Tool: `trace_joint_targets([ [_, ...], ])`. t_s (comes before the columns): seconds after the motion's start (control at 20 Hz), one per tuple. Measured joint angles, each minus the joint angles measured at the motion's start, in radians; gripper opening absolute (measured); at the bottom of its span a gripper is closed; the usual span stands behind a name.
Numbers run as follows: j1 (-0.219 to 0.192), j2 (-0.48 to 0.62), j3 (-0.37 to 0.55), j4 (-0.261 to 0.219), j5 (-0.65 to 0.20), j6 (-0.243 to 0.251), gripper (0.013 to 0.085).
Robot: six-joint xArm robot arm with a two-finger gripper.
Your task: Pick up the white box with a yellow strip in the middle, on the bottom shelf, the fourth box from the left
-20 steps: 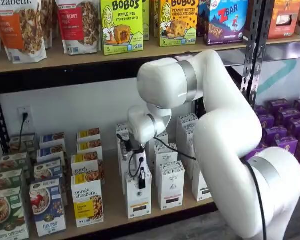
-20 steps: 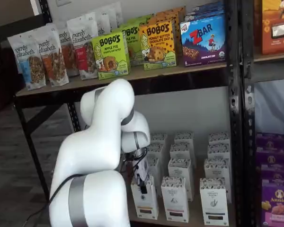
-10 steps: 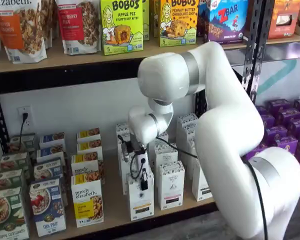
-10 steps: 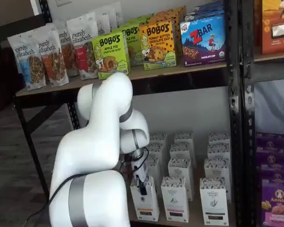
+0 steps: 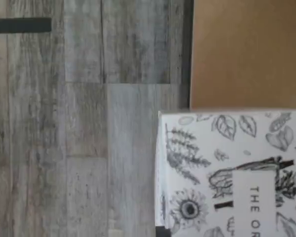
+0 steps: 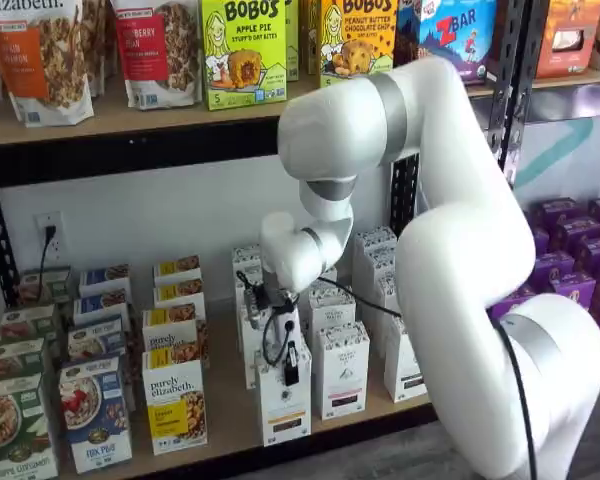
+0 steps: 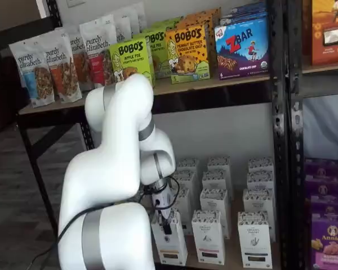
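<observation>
The white box [image 6: 283, 400] is a tall narrow carton with a dark-speckled top band, at the front of the bottom shelf [image 6: 225, 405]. It shows in both shelf views [image 7: 170, 241]. My gripper [image 6: 284, 352] reaches down onto its top, black fingers closed on the upper part of the box, with a cable looped beside it; it also shows in a shelf view [image 7: 165, 218]. In the wrist view the box's leaf-printed top [image 5: 232, 173] juts past the tan shelf board [image 5: 246, 54] over grey plank floor.
Like white cartons [image 6: 340, 370] stand right beside and behind the held one. Purely Elizabeth boxes [image 6: 175, 400] stand to its left, purple boxes [image 6: 570, 260] at the far right. The upper shelf with Bobo's boxes [image 6: 242, 50] is behind the arm. A black upright [image 6: 505, 100] stands right of it.
The arm's elbow has risen and swung back. The gripper and the white box have shifted slightly forward toward the shelf's front edge.
</observation>
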Motion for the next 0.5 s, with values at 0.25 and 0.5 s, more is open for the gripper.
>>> trace_joint_targets([
  [0.25,0.006,-0.082,0.111,-0.045,-0.033,0.048,0.0450],
  [0.5,0.014,-0.168,0.214,-0.102,-0.057,0.110,0.0450],
])
